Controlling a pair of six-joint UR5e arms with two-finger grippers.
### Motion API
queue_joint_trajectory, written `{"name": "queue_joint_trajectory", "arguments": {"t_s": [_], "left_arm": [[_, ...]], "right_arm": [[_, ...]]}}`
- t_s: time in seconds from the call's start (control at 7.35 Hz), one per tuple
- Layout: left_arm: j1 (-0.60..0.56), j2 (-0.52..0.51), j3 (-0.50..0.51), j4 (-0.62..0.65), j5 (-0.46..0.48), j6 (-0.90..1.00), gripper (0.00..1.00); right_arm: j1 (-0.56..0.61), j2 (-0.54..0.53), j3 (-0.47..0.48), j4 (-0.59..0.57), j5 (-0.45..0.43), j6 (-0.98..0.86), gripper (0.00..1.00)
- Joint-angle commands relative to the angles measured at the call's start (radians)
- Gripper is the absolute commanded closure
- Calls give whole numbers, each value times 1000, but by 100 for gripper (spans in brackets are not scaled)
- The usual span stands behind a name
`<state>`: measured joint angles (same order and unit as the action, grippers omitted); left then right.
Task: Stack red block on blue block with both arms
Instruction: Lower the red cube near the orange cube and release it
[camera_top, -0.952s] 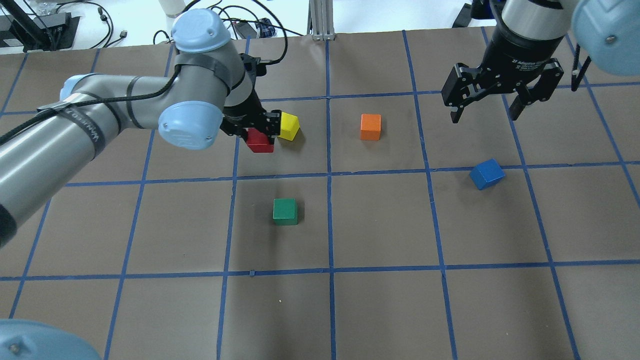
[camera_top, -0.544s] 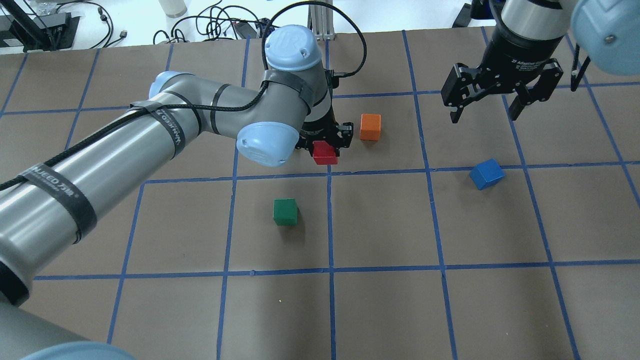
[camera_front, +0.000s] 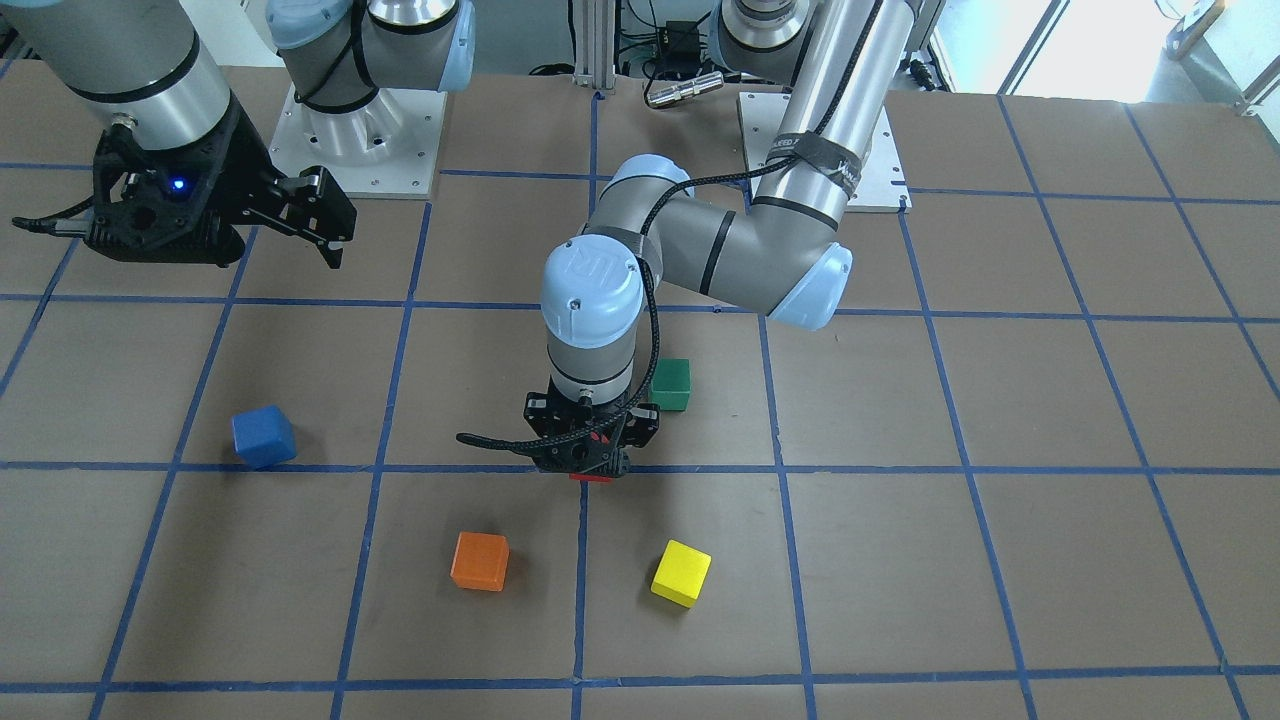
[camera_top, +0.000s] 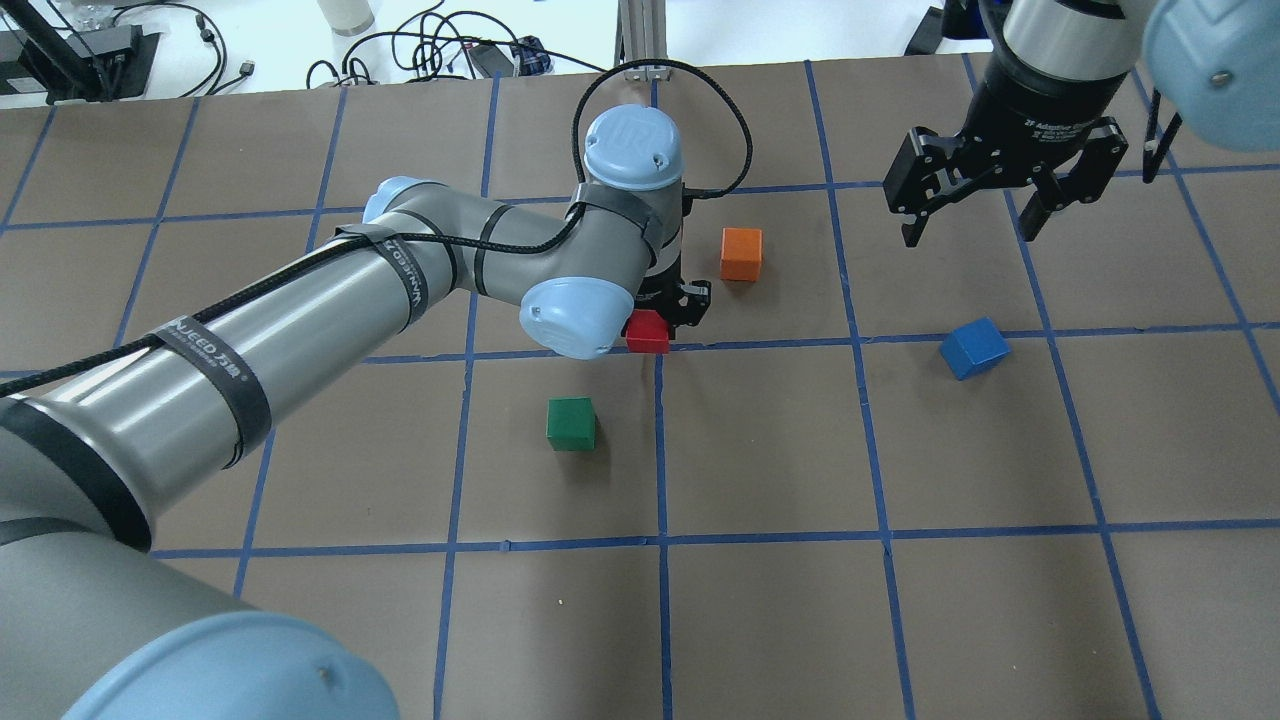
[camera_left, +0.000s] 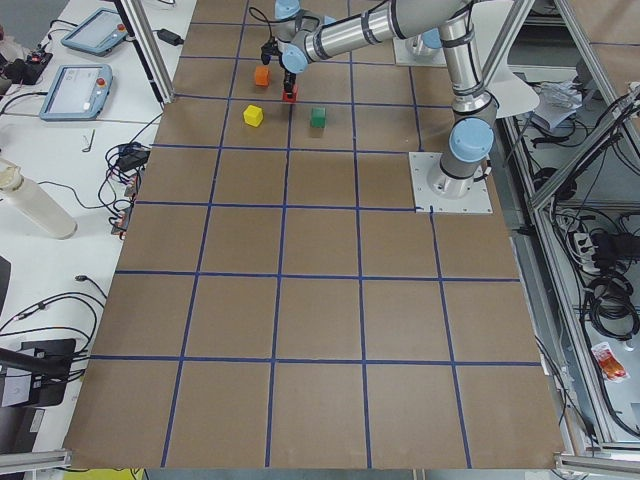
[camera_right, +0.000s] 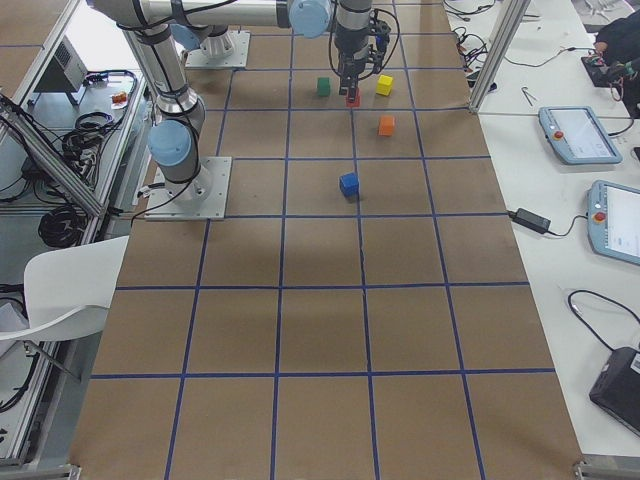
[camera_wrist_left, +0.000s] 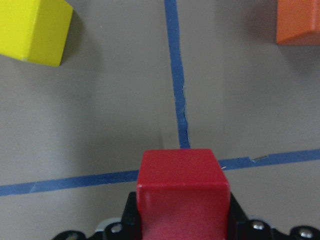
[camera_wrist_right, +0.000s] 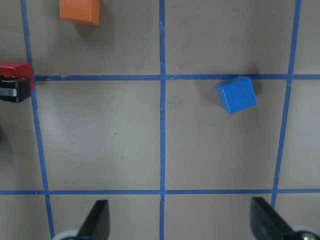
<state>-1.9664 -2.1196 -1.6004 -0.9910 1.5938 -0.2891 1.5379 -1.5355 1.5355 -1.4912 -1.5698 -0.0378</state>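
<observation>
My left gripper (camera_top: 655, 325) is shut on the red block (camera_top: 648, 333) and holds it low over a crossing of blue tape lines near the table's middle. The left wrist view shows the red block (camera_wrist_left: 182, 192) between the jaws. From the front only a red sliver (camera_front: 592, 478) shows under the gripper (camera_front: 590, 462). The blue block (camera_top: 973, 347) lies tilted on the table to the right, alone, and also shows in the front view (camera_front: 263, 436). My right gripper (camera_top: 970, 215) is open and empty, hovering beyond the blue block (camera_wrist_right: 236, 94).
An orange cube (camera_top: 741, 253) sits just right of and beyond the left gripper. A green cube (camera_top: 571, 423) sits nearer the robot, left of it. A yellow cube (camera_front: 681, 573) lies behind the left arm, hidden in the overhead view. Blue tape lines grid the brown table.
My left arm has carried the red block to the right, from beside the yellow cube to the tape crossing near the orange cube. The right gripper and the blue block have not moved.
</observation>
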Motion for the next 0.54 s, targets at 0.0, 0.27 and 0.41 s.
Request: {"name": "queue_joint_trajectory", "arguments": {"t_s": [0.0,0.27,0.41], "left_arm": [[-12,-1,-9,38,-2,1,0],[4,44,11,37,-18,7,0],[42,105,20,-27,-29,52,0]], "right_arm": [[-1,0,0,-1,2,1,0],[-2,2,0,2,-9,-1,0],[-2,2,0,-3,-6,-1,0]]}}
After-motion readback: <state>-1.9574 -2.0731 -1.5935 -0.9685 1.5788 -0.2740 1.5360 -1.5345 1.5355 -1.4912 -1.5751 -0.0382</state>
